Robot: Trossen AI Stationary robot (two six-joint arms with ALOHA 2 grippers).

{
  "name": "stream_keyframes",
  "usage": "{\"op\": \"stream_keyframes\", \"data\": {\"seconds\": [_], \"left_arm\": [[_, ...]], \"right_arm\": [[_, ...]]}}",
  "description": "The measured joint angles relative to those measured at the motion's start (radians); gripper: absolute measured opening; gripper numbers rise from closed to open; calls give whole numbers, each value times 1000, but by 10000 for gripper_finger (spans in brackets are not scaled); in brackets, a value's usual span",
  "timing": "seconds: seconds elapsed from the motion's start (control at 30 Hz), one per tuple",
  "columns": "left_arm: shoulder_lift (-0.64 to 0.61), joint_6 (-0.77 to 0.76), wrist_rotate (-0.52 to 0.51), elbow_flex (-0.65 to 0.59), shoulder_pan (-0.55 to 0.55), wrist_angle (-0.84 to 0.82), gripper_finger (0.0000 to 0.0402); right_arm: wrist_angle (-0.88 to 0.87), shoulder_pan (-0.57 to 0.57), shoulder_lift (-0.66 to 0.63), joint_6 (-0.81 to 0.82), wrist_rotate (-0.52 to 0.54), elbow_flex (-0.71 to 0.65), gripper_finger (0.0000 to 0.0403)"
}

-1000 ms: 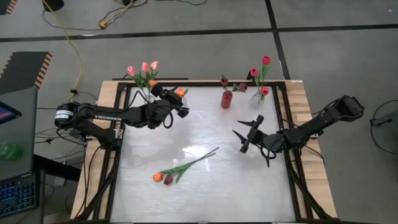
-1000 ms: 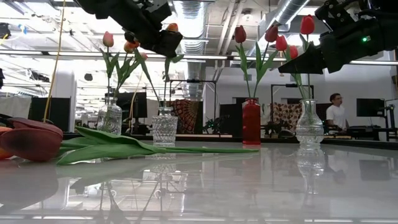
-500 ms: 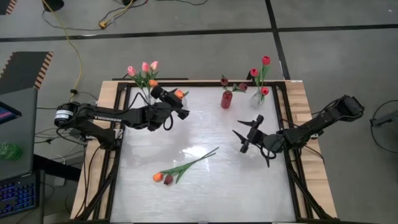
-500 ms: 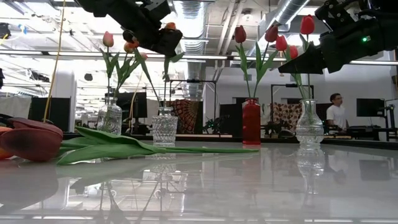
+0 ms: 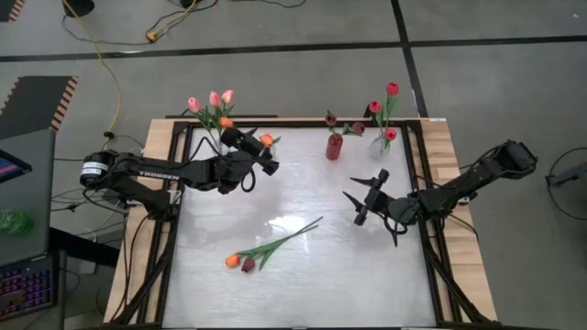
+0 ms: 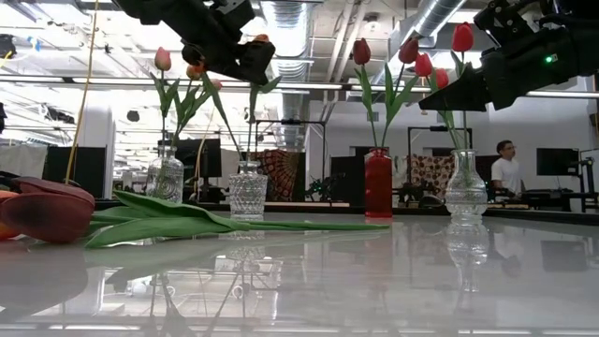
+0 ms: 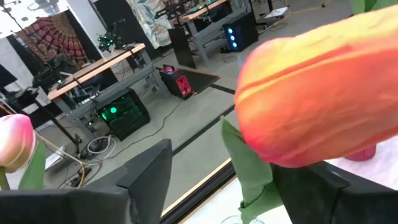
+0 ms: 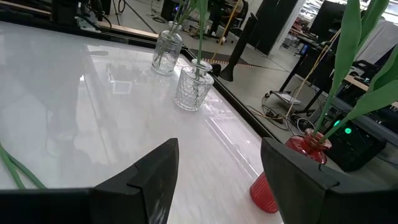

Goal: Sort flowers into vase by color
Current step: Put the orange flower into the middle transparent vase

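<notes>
1. One small change marks the last second: the left gripper [image 5: 259, 149], open around an orange tulip [image 5: 267, 139], has spread its jaws wider, while the bloom stays above the second clear vase [image 6: 248, 192] from the left.
2. In the left wrist view the orange tulip fills the picture with a dark finger [image 7: 149, 180] on either side of its leaf, so I judge the jaws wide open around the stem just under the head.
3. From the low view, the stem runs from the gripper down to the mouth of that vase; whether its tip is inside I cannot tell. The opening looks like part of letting go of the stem.
4. The right gripper [image 5: 365, 195] hangs over the right middle of the table, jaws wide apart and empty, unmoved over the same second.
5. Sorted so far: pink tulips [image 5: 211, 99] in the far-left clear vase [image 6: 165, 178], dark ones in the red vase [image 5: 334, 147], red ones in the clear vase [image 5: 379, 147] at far right.
6. Two flowers [image 5: 240, 262], orange and maroon, lie near the left front, well apart from both grippers.
</notes>
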Motion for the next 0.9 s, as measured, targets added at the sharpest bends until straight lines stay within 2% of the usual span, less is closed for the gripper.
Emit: {"op": "stream_keyframes", "data": {"seconds": [0.13,0.47,0.73,0.9], "left_arm": [[0,0,0,0,-4,1,262],[-19,10,4,0,-36,54,261],[-74,16,64,1,-37,49,261],[-114,63,140,1,-37,7,261]], "right_arm": [[0,0,0,0,0,0,256],[0,0,0,0,0,0,256],[-1,0,0,0,0,0,256],[-3,0,0,17,0,0,256]]}}
